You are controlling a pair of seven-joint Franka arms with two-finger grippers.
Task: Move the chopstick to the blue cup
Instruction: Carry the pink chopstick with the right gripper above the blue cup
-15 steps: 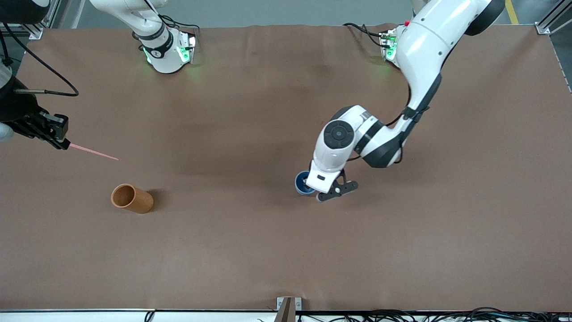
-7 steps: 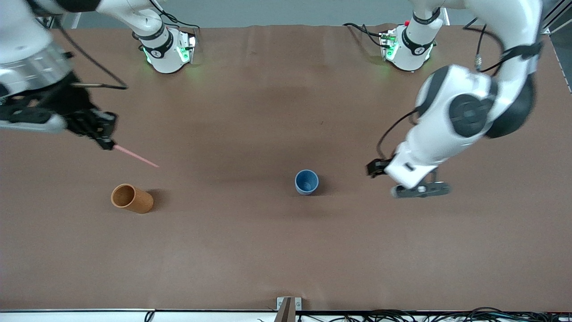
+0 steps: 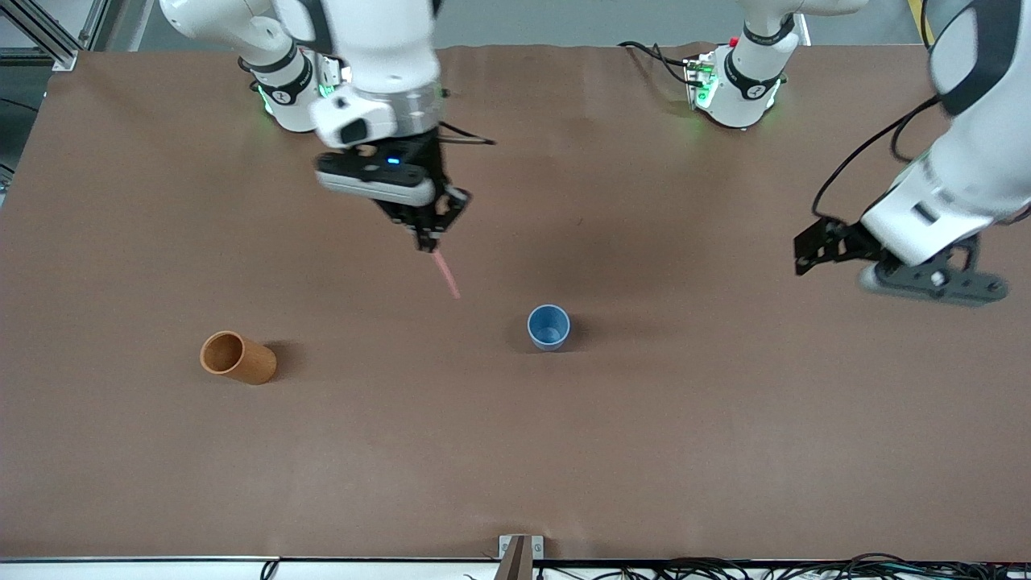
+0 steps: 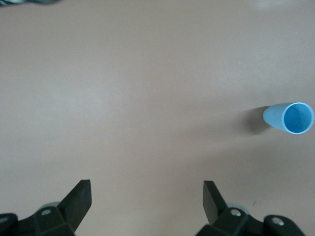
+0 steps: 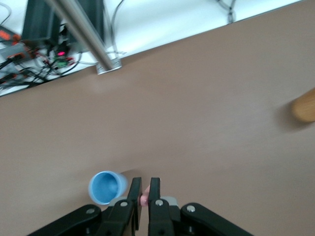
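Note:
The blue cup (image 3: 548, 326) stands upright and empty near the middle of the table. It also shows in the right wrist view (image 5: 106, 187) and the left wrist view (image 4: 290, 118). My right gripper (image 3: 427, 239) is up in the air over the table, toward the robots' bases from the cup. It is shut on the pale pink chopstick (image 3: 445, 278), which points down toward the cup; its end shows between the fingers (image 5: 144, 196). My left gripper (image 3: 894, 266) is open and empty, over the left arm's end of the table; it shows in its own view (image 4: 146, 194).
An orange-brown cup (image 3: 238, 358) stands toward the right arm's end of the table, nearer the front camera than the gripper; its edge shows in the right wrist view (image 5: 305, 105). A metal bracket (image 3: 519, 552) sits at the table's front edge.
My right gripper has swung with the chopstick from the right arm's end of the table to a spot over the middle, close to the blue cup. My left gripper has drawn away from the cup toward the left arm's end.

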